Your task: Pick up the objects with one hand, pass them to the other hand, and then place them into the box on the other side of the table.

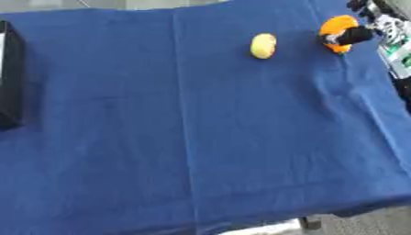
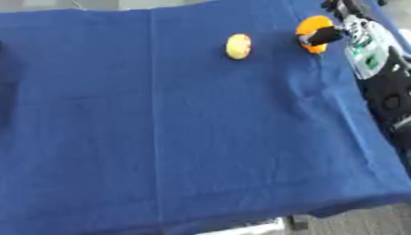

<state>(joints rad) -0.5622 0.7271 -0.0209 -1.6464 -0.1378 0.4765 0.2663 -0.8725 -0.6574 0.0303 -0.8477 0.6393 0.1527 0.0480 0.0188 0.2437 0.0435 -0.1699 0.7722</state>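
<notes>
At the far right corner of the counter [image 1: 201, 137], I have the right hand [image 2: 341, 27] on an orange object [image 2: 311, 25]. I see a dark finger curled across the front of that orange object, so the right hand is closed around it, right at the edge of the blue cloth [image 2: 201, 151] that covers the counter. I cannot tell whether the orange object is lifted or touching the cloth. To its left, near but clearly apart, I see 1 yellow object [image 1: 263, 46], oval, lying alone on the cloth with nothing touching it. Over on the far left edge, I can see the dark side of the box [image 1: 11, 78], well apart from both objects; only a slice of it shows in the left eye view. My right arm [image 2: 385, 87] runs down the right side of the right eye view, black with a pale panel. I see no left hand in either view.
</notes>
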